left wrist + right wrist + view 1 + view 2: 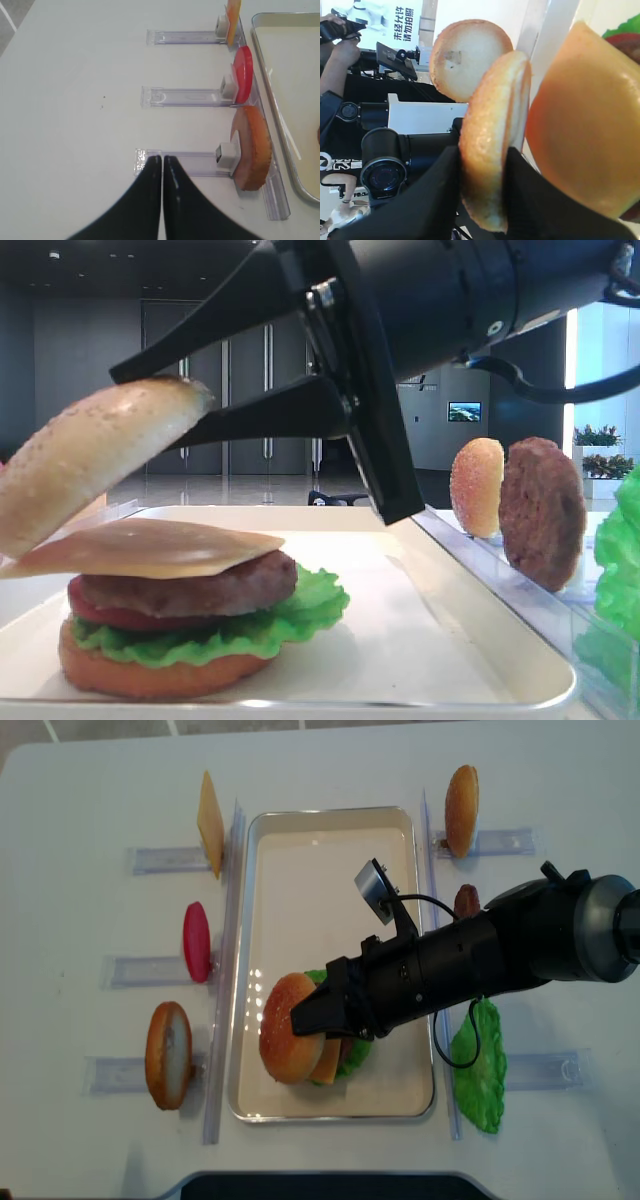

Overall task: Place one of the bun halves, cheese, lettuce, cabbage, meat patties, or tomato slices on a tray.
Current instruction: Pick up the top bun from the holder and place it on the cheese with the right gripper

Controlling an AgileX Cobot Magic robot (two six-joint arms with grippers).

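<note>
The domed, pale golden-tan bun top with fine specks (95, 455) is pinched by its edge in the right tool (312, 1018), whose dark jaws clamp it from both faces. It hangs tilted over the stack at the near left part of the large white rectangular tray with raised rim (330, 830), its lower edge at or just above the thin pale yellow-tan square cheese slice (150, 545); contact cannot be confirmed. The tilt follows from the edge grip: the jaws approach from the right side, so the crown leans down toward the left.

Beneath the cheese sit, in order, a thick brown grainy meat patty (200, 590), a flat red tomato slice (100, 615), ruffled bright green lettuce (290, 625) and a flat orange-brown bun bottom (150, 675). In my judgement the top is being brought as the closing layer.

The left tool (162, 172) is closed on nothing, jaws together, held over the white desk (70, 75) beside the clear plastic racks (185, 93) along the tray's left edge. These hold spare pieces upright, presumably for side-on pickup.

Obscured items: in the overhead view the right arm covers most of the stack and part of the brown patty (466, 901) racked off the tray's right edge. The low view cuts off the bun's left end. The right wrist view is close and partly blurred.
</note>
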